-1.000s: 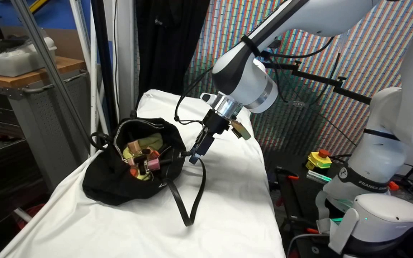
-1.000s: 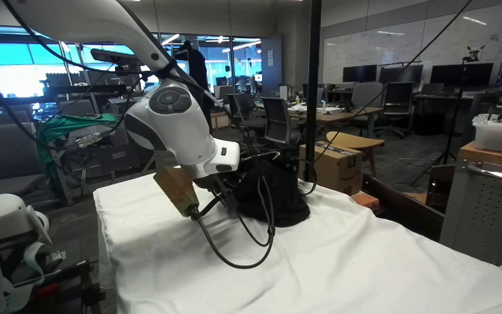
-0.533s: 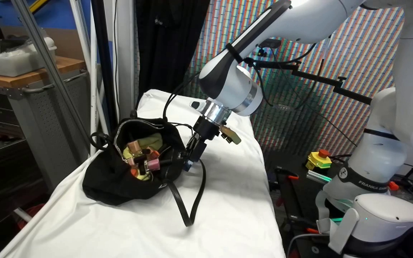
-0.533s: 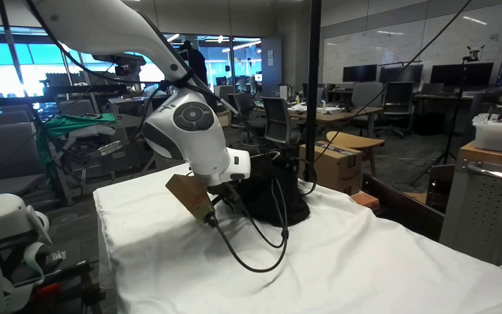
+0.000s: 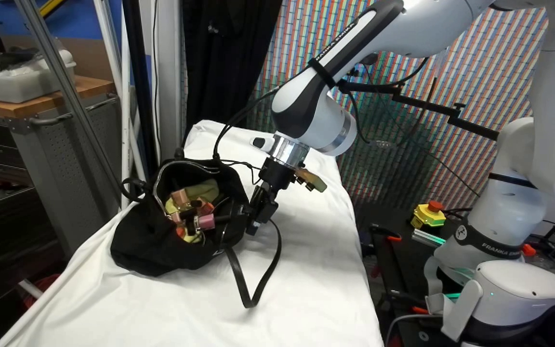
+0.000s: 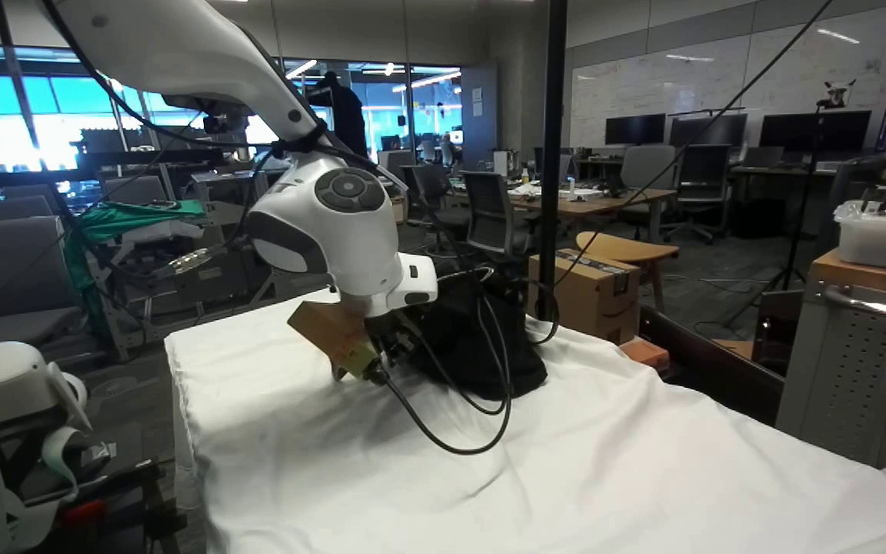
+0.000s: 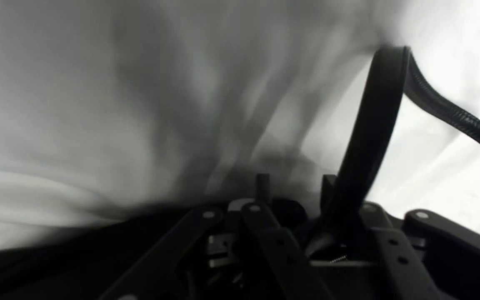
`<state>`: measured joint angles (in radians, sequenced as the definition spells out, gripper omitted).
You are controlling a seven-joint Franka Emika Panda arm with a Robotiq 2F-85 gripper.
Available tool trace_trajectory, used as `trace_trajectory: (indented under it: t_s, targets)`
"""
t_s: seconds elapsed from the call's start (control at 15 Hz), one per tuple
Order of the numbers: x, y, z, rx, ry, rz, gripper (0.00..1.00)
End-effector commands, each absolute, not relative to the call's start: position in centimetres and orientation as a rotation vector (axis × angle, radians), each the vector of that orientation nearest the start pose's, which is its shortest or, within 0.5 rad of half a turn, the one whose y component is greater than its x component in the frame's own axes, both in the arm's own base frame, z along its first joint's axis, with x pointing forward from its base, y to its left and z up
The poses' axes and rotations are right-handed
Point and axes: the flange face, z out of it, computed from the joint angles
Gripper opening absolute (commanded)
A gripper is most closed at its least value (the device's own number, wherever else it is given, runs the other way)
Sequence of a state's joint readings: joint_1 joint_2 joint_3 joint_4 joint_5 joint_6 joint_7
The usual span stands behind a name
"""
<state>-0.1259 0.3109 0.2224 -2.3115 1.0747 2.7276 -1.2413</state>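
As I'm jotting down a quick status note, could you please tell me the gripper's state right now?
Gripper: open partway, jaws apart; the black strap crosses one jaw in the wrist view, contact unclear.

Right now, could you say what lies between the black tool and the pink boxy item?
Chiefly the side of the black fabric bag; an exterior view shows this.
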Motion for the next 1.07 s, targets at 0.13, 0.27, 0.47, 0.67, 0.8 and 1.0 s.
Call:
trace_trajectory:
  t_s: [0.13,0.27,0.47,0.67,0.8,1.0]
  targets:
    - [50.1,5.0,26.1,-2.721,-0.502,-0.459,0.13]
    - [50.1,5.8,27.8,-2.73,-0.52,-0.465,0.15]
    - [50.9,6.4,30.7,-2.751,-0.509,-0.524,0.16]
    - [52.0,6.2,33.6,-2.768,-0.452,-0.564,0.16]
    - [52.9,5.9,35.6,-2.779,-0.404,-0.592,0.16]
    - [54.8,5.5,39.0,-2.819,-0.315,-0.658,0.15]
